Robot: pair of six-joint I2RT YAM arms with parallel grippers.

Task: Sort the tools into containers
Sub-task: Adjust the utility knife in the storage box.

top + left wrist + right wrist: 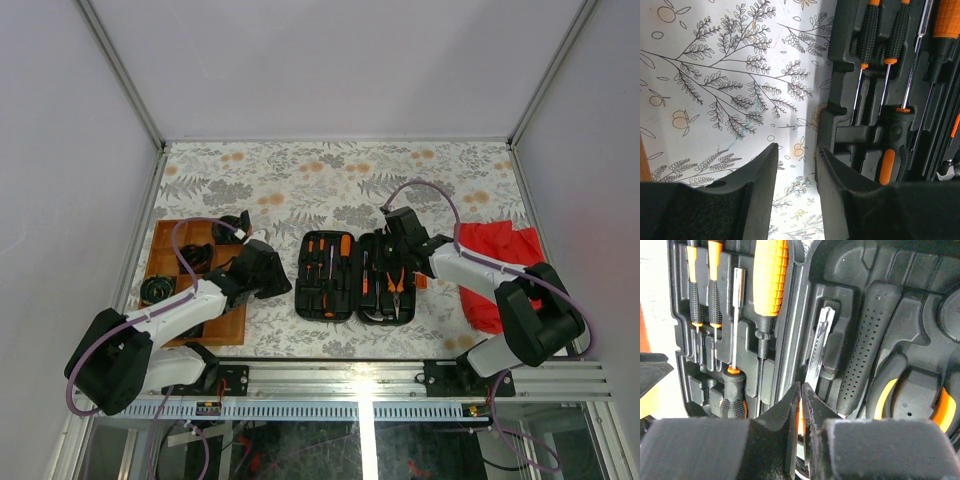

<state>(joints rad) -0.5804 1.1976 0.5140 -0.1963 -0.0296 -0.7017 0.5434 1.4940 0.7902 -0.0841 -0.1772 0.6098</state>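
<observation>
Pale plain walls [330, 60] on three sides. Aluminium corner posts [120, 70]. Surface [300, 170] covered in floral print: grey leaves, orange blooms. Slotted aluminium rail [400, 385] along near edge, glare on it. Red cloth [495, 250] at right.

The tool case [890, 270] is black moulded plastic with a faint sheen. The big screwdriver handle [771, 277] is ribbed orange plastic, and the hammer grip [862, 345] is dimpled matt black. The driver shaft [735, 325] is bright bare steel. The counter [715, 100] wears a matt printed covering. The tray [165, 245] is orange-brown wood, and the red cloth [500, 250] lies creased.
</observation>
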